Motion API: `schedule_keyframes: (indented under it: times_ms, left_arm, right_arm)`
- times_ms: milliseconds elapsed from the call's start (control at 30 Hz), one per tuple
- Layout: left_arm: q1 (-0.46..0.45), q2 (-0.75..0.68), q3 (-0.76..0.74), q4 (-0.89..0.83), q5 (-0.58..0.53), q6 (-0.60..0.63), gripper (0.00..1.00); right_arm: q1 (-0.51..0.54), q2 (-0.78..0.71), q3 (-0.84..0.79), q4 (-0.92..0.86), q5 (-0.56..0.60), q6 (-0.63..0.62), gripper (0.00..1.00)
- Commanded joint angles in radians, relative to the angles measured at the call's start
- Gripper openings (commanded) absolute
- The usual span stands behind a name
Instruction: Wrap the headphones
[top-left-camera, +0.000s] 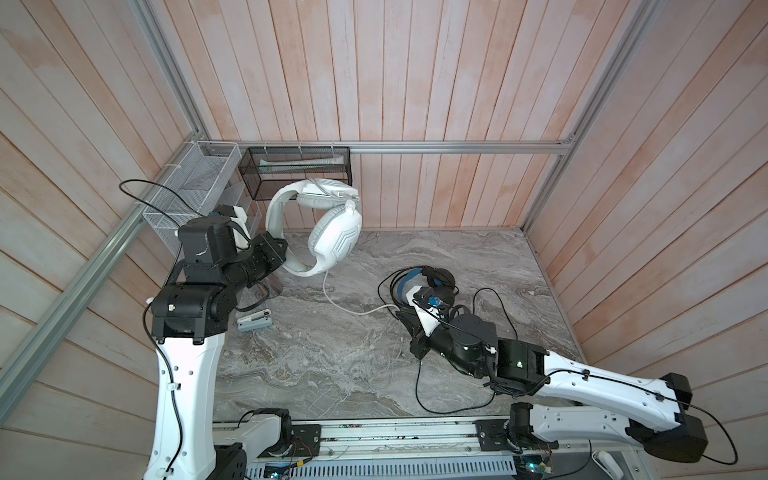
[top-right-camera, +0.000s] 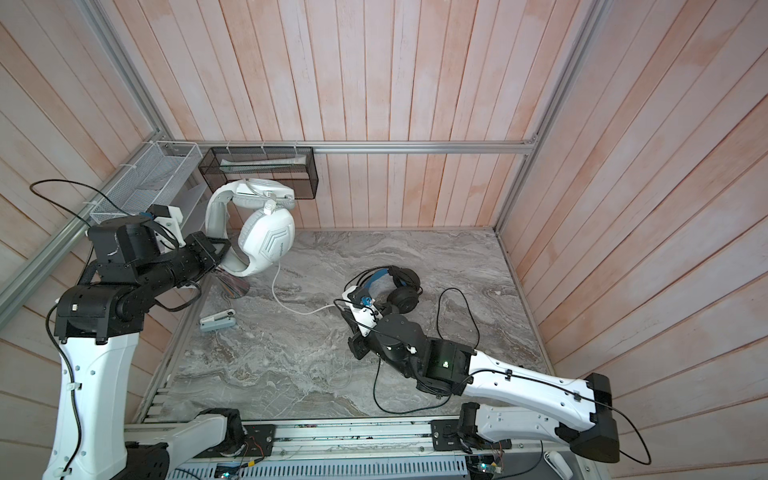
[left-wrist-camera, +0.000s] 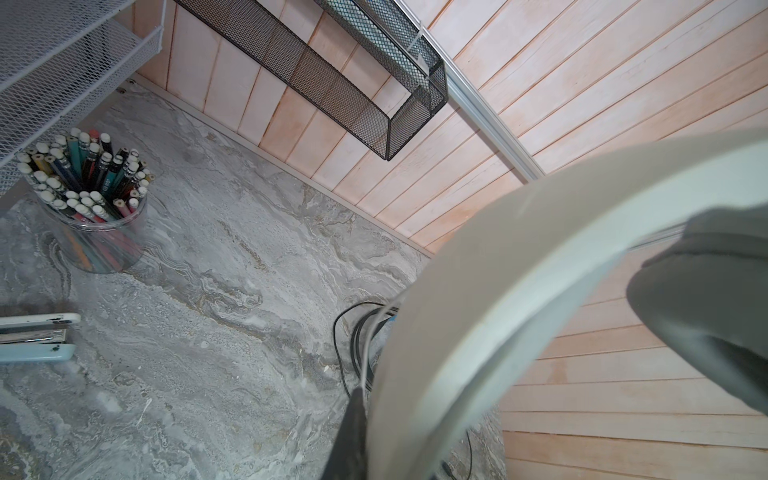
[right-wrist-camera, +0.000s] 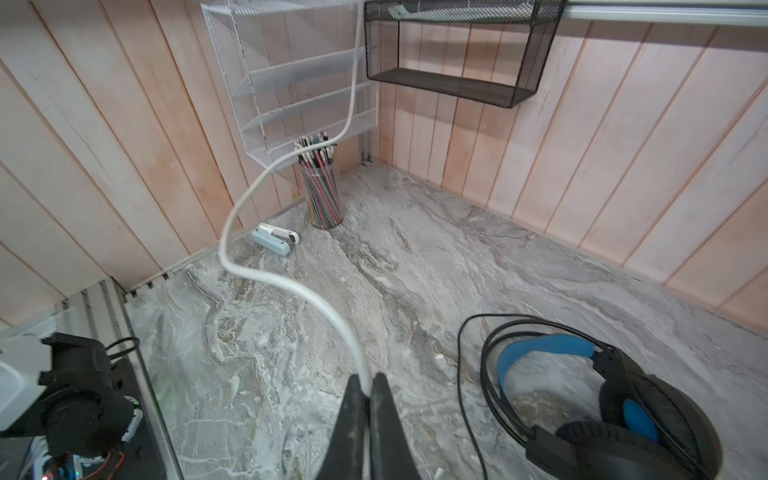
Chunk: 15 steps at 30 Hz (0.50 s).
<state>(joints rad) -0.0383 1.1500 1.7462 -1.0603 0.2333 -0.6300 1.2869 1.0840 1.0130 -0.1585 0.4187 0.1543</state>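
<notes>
Your right gripper (right-wrist-camera: 368, 388) is pinched shut on the thin white cable (right-wrist-camera: 266, 276), and your left gripper (top-left-camera: 280, 251) clamps the band of the white plastic over-ear headset (top-left-camera: 332, 237), raised above the grey marbled tabletop (top-left-camera: 332, 353) inside pale wooden plank walls (top-left-camera: 415, 83), with the black blue-lined headset (right-wrist-camera: 623, 407) lying beside the right claw, whose tips are visible in both top views.

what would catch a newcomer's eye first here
The white headset hangs in the air near the back left corner, its headband clamped in the left gripper. Its white cable trails down to the right gripper, shut on it high over the marble tabletop, beside the black-and-blue headset lying there.
</notes>
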Motion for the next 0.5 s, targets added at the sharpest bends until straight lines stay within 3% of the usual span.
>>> schedule_keyframes:
  times_ms: [0, 133, 300, 467]
  left_arm:
    - [0.0, 0.013, -0.012, 0.05, -0.057, 0.021, 0.0]
    - [-0.001, 0.014, -0.094, 0.07, -0.137, 0.046, 0.0]
    - [-0.011, 0.027, -0.223, 0.117, -0.228, 0.068, 0.0]
    - [-0.112, 0.036, -0.338, 0.162, -0.343, 0.102, 0.0]
  right_arm:
    - [0.098, 0.049, 0.018, -0.105, 0.028, -0.056, 0.0]
    - [0.2, 0.033, 0.106, -0.158, 0.0, -0.088, 0.0]
    - [0.304, 0.126, 0.332, -0.363, 0.006, -0.145, 0.0]
    - [0.338, 0.217, 0.539, -0.516, 0.054, -0.211, 0.0]
